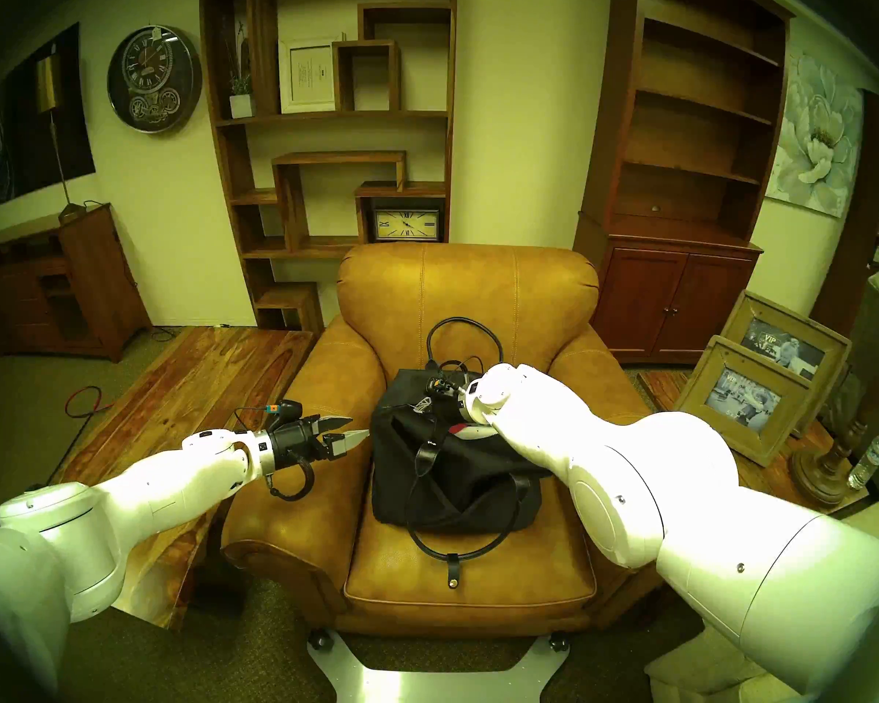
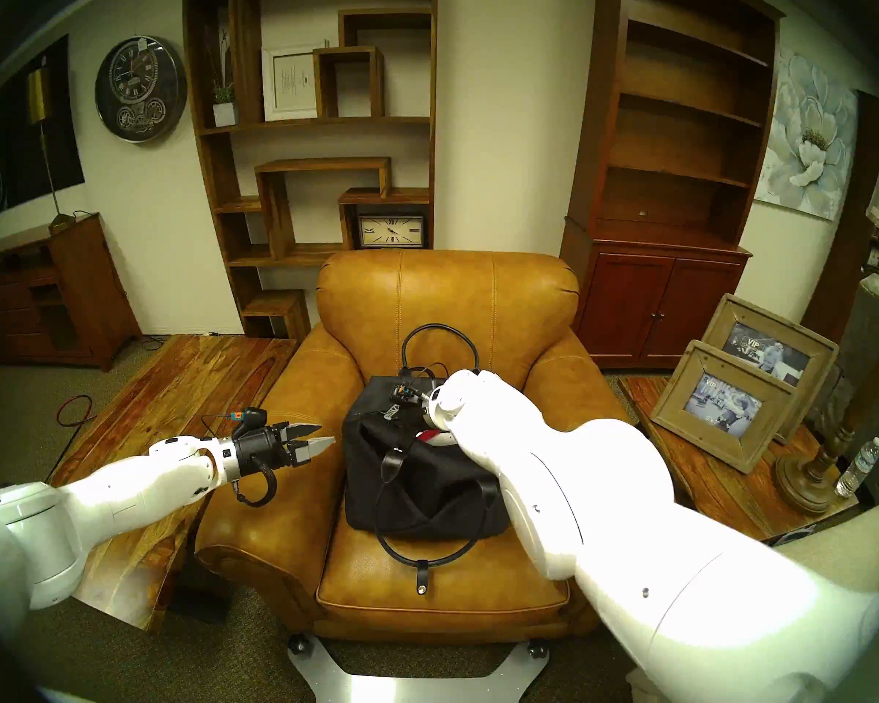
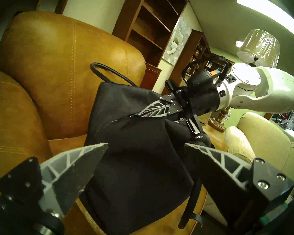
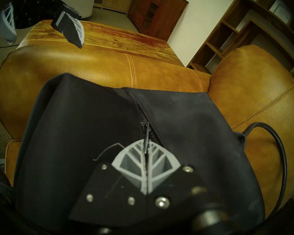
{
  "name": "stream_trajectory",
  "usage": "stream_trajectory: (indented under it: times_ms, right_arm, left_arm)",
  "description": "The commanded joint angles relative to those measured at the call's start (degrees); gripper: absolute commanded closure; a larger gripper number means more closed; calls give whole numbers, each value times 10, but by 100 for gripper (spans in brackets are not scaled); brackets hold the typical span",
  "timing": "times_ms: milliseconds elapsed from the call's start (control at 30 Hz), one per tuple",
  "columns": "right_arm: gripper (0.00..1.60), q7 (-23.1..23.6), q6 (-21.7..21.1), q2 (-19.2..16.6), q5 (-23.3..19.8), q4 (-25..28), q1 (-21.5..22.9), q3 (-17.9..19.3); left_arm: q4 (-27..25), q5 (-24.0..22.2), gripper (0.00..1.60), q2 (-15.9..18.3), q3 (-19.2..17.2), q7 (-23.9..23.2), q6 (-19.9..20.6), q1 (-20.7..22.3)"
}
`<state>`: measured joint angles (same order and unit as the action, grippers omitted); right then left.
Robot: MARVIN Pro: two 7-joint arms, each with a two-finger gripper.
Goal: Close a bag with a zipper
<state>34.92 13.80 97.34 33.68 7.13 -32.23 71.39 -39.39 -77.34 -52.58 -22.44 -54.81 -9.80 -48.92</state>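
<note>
Armchair (image 1: 478,291) of tan leather fills the middle, and the black bag (image 1: 452,479) sits on its seat cushion, one loop handle (image 1: 442,539) lying forward. Right claw (image 4: 145,155) is over the bag's top, pinched closed on the zipper pull (image 4: 147,136) along the zipper (image 4: 136,100). Left claw (image 1: 348,430) hangs spread wide, holding nothing, just beside the bag's left end.

Dim yellowish indoor light, glare on white arms, dark fisheye rims, wrist-view foreground blur.
</note>
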Motion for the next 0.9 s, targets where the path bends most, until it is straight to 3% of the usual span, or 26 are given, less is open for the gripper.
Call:
stream_trajectory:
  times_ms: [0, 767, 800, 867]
  right_arm:
    - [160, 3, 3, -6, -1, 3, 10, 1]
    - [160, 7, 2, -9, 4, 3, 14, 4]
    - [160, 8, 2, -9, 4, 3, 14, 4]
    - [160, 8, 2, -10, 4, 3, 14, 4]
  left_arm:
    - [22, 7, 0, -39, -2, 25, -10, 19]
    - [138, 54, 0, -147, 6, 72, -29, 42]
    - [144, 55, 71, -150, 6, 72, -30, 44]
    - [156, 58, 71, -155, 5, 72, -31, 46]
